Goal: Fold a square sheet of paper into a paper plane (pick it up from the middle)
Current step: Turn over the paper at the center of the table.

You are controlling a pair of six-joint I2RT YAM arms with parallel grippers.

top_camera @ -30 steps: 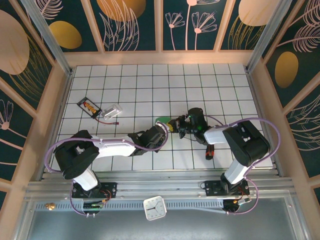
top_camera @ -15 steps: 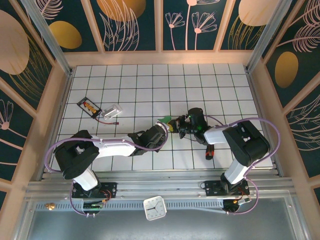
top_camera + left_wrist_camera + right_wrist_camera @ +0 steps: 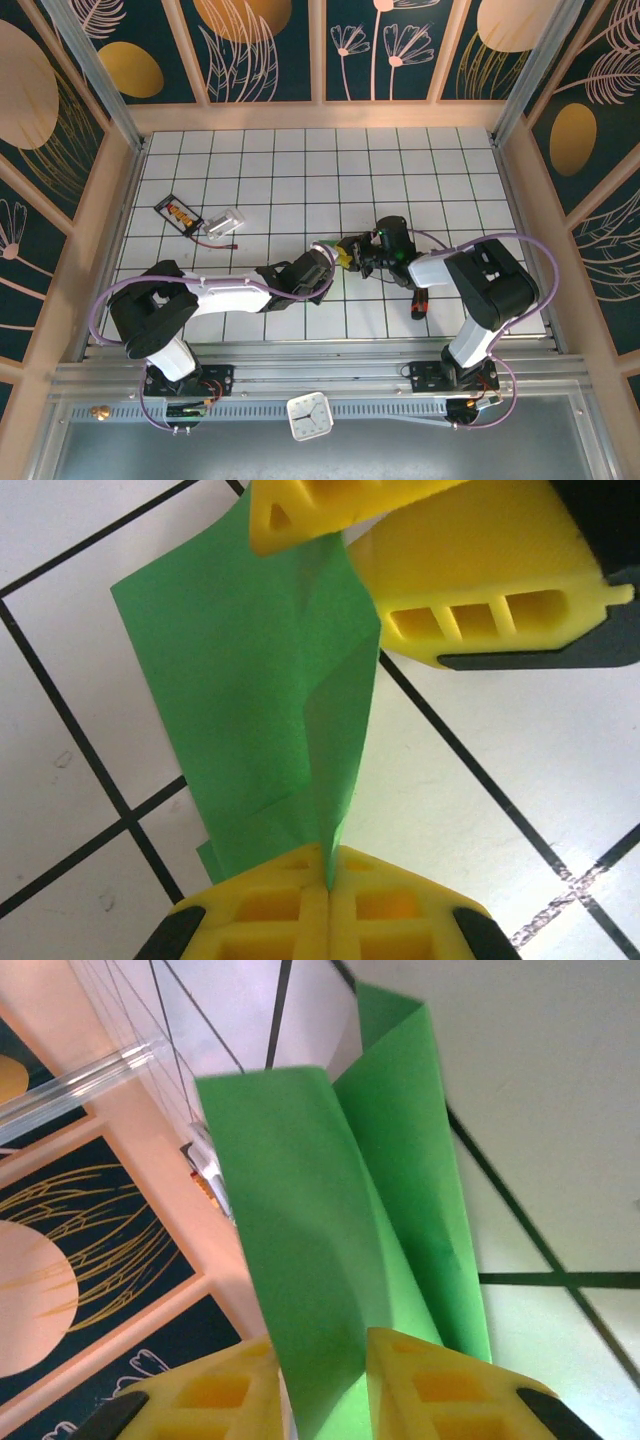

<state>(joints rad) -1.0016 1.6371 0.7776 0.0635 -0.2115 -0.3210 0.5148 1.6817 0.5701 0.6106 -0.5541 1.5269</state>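
The square sheet of paper (image 3: pixel 250 680) is bright green and folded into a narrow creased shape with upright flaps. It hangs just above the white grid table between both grippers. My left gripper (image 3: pixel 330 865) is shut on the sheet's lower fold edge, its yellow fingers pressed together. From the opposite end, my right gripper (image 3: pixel 325 1370) stands open, and the green sheet (image 3: pixel 300 1220) passes through the gap between its fingers. Its yellow fingers (image 3: pixel 470 600) also appear in the left wrist view. In the top view the left gripper (image 3: pixel 335 258) and right gripper (image 3: pixel 352 252) meet at mid-table.
A black packet with orange print (image 3: pixel 178 213) and a small white object (image 3: pixel 226 221) lie at the left of the table. A red-and-black tool (image 3: pixel 419 303) lies beside the right arm. A clock (image 3: pixel 309 415) sits on the front rail.
My left gripper has closed on the green sheet. My right gripper's jaws, shut before, have parted. The green tip seen earlier in the top view is now mostly covered by the grippers.
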